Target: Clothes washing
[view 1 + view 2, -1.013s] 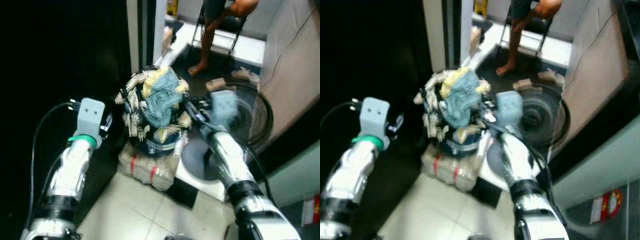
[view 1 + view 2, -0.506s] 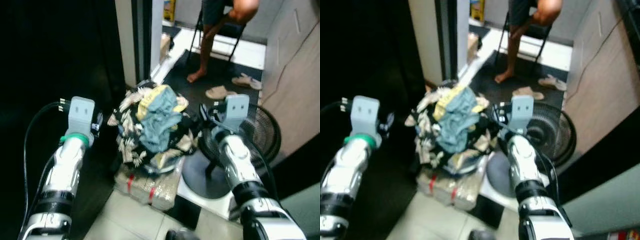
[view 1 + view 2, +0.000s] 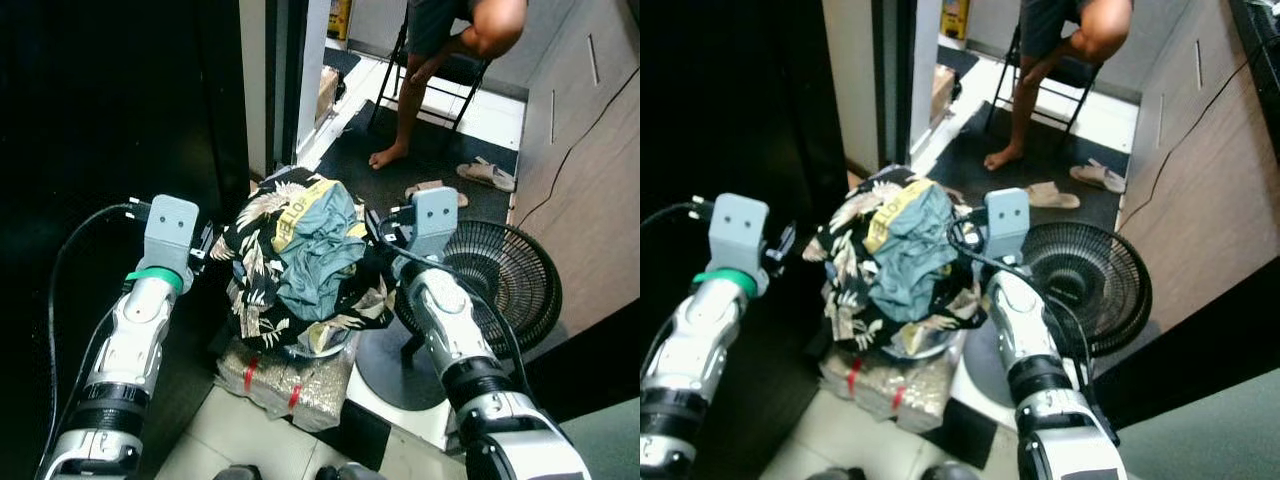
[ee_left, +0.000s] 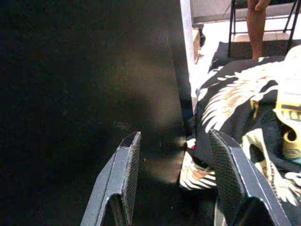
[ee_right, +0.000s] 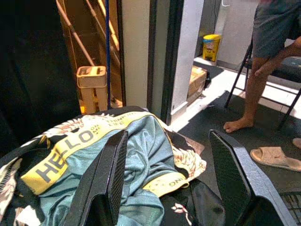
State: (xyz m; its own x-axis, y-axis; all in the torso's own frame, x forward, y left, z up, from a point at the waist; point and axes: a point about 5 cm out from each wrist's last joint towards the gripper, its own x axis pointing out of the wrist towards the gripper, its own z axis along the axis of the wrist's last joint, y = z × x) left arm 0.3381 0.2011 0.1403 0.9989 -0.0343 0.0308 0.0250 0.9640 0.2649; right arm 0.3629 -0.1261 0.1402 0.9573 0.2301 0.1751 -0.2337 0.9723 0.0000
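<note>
A heap of clothes [image 3: 300, 262] fills a round basin: a black shirt with a pale leaf print [image 3: 258, 270] and a teal garment with a yellow band [image 3: 320, 250]. The basin rests on a wrapped bundle [image 3: 285, 378] on the tiled floor. My left gripper [image 4: 174, 165] is open at the heap's left side, its fingers beside the black shirt [image 4: 244, 122] and not on it. My right gripper [image 5: 169, 169] is open at the heap's right side, just above the teal garment [image 5: 141, 174].
A black floor fan [image 3: 500, 275] stands close to my right arm. A person sits on a folding chair [image 3: 440, 70] beyond the heap, bare feet on a dark mat, sandals [image 3: 487, 175] nearby. A dark wall [image 3: 120, 120] rises on the left, a wooden cabinet [image 3: 590, 150] on the right.
The scene has shifted only slightly in the camera's view. Both grippers still flank the heap of clothes, and the picture is sharper now.
</note>
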